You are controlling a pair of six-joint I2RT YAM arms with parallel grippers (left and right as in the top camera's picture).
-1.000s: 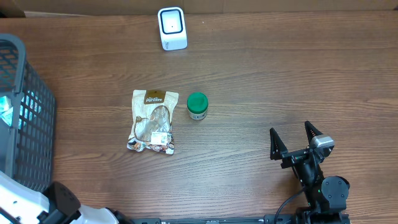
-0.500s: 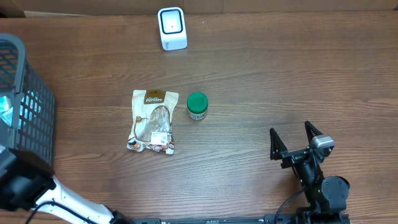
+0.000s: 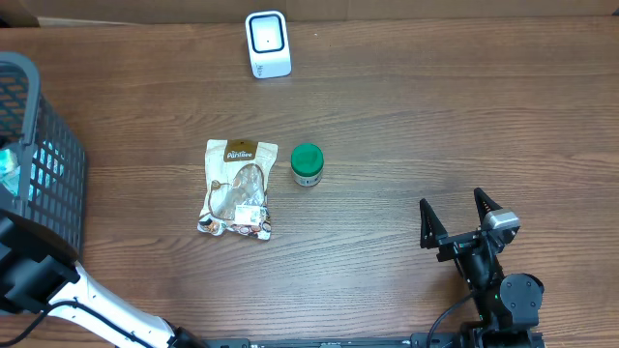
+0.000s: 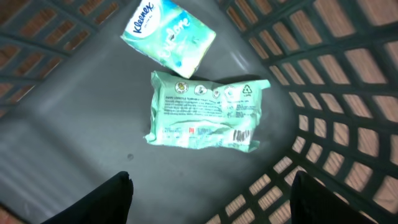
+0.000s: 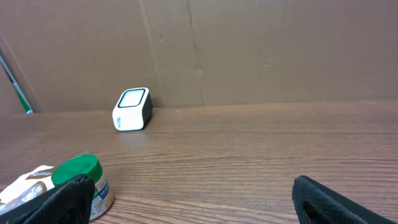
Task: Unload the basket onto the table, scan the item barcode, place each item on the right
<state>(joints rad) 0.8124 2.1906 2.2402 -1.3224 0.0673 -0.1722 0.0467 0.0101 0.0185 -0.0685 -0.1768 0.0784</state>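
In the left wrist view my left gripper (image 4: 211, 186) hangs open inside the dark basket (image 4: 323, 74), with nothing between its fingers. Below it on the basket floor lies a green wipes pack (image 4: 205, 112), printed side up, with a barcode near its right end. A Kleenex tissue pack (image 4: 169, 28) lies just beyond it. My right gripper (image 3: 451, 201) stands open and empty at the table's lower right. The white scanner (image 3: 268, 43) stands at the far edge, and is also in the right wrist view as the scanner (image 5: 132, 110).
A snack bag (image 3: 239, 188) and a green-lidded jar (image 3: 308, 164) lie mid-table, left of my right gripper. The mesh basket (image 3: 39, 145) fills the left edge. A cardboard wall (image 5: 249, 50) stands behind the scanner.
The left arm, at the lower left of the overhead view, has moved well down and sideways toward the basket. The right arm and the table items have not moved.
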